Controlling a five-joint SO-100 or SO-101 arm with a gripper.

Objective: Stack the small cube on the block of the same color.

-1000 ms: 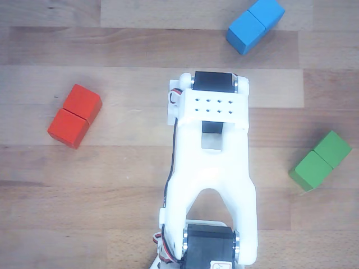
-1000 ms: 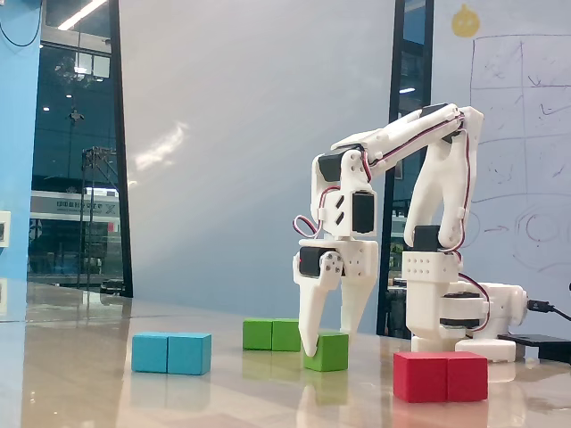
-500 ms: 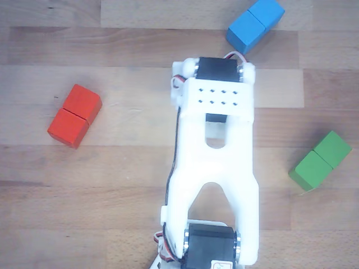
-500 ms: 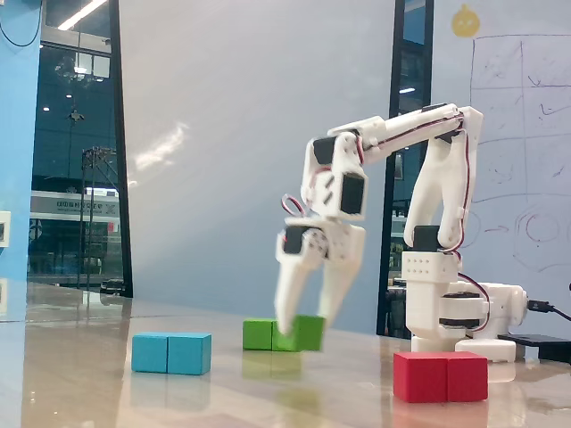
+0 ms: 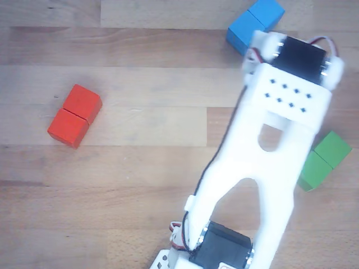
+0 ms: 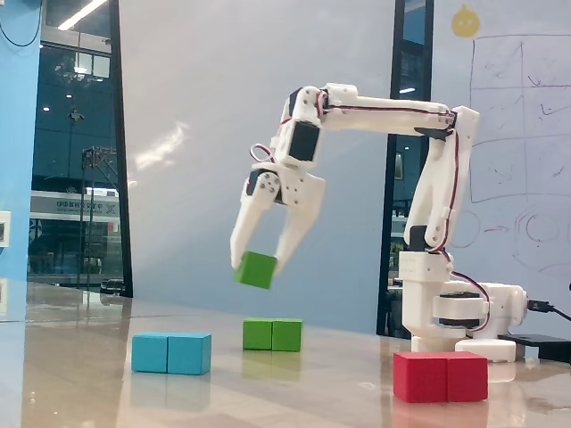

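Observation:
In the fixed view my gripper (image 6: 259, 264) is shut on the small green cube (image 6: 257, 271), which hangs tilted well above the table. The cube is up and slightly left of the green two-cube block (image 6: 273, 334), which lies flat on the table. In the other view the white arm (image 5: 269, 151) stretches toward the upper right and covers the left edge of the green block (image 5: 325, 158). There the arm hides both the small cube and the gripper's fingers.
A blue two-cube block (image 6: 171, 353) (image 5: 255, 21) lies left of the green block in the fixed view. A red one (image 6: 441, 375) (image 5: 74, 115) sits near the arm's base (image 6: 455, 312). The table is light wood.
The gripper has lifted the small cube off the table and carried it up and leftward in the fixed view. In the other view the arm has swung right, toward the green block.

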